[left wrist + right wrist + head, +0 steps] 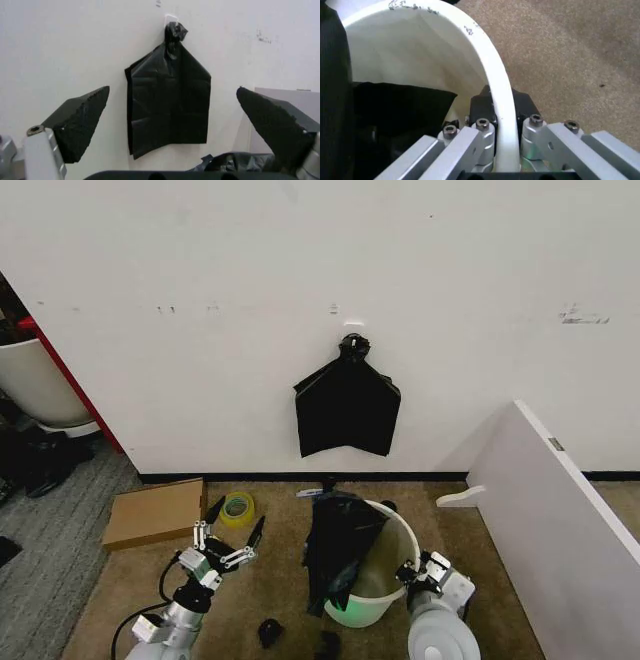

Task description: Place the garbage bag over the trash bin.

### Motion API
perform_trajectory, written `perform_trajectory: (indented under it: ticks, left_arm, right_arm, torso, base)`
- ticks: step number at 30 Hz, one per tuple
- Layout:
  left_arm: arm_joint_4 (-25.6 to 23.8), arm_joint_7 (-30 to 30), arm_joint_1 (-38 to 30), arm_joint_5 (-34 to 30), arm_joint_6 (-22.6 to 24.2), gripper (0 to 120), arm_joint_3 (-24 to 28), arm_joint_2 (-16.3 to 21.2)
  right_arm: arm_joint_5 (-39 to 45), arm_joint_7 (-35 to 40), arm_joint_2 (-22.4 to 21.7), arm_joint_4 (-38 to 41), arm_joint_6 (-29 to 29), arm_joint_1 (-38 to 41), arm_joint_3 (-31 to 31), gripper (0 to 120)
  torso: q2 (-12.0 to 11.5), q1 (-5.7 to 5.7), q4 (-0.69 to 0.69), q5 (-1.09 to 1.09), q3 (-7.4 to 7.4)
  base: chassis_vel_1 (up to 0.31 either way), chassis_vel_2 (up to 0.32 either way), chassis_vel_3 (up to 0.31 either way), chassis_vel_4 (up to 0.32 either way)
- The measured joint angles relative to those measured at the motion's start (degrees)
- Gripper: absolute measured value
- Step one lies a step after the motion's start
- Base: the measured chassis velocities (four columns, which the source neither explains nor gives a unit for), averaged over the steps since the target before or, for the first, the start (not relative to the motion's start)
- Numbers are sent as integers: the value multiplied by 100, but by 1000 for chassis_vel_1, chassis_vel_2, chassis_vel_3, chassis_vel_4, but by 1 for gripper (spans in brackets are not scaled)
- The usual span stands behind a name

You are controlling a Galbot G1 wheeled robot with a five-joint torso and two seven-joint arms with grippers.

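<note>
Tan carpet (280,580), white wall (300,260), cardboard (155,512)

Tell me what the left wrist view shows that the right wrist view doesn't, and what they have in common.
Left wrist view alone: the flat black bundle hanging from a hook on the white wall, framed by the left end effector with its fingers spread open.

Right wrist view alone: the right end effector clamped on the trash bin at its rim, one finger inside, one outside, with brown carpet beyond.

Both: part of the crinkly black garbage bag, which in the right wrist view lies inside the bin.
</note>
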Motion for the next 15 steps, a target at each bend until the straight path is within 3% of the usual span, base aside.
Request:
perform_trajectory:
  ticks: [4,8,15]
  left_arm:
    - [0,-2,21,52,0,100,-13,2]
    - [-18,-8,50,39,-3,100,-68,25]
    - [-13,-67,39,16,47,100,-74,39]
  right_arm:
    - [-130,-188,-49,53,-57,-87,-5,4]
    - [-445,-340,-222,370,-394,-249,-58,22]
    - [-744,-53,-467,1289,-841,-518,-88,41]
  torso:
    - [0,0,0,0,0]
    - [0,0,0,0,1]
    - [0,0,0,-2,0]
  base:
    - [0,0,0,0]
    - [0,0,0,0]
    - [0,0,0,0]
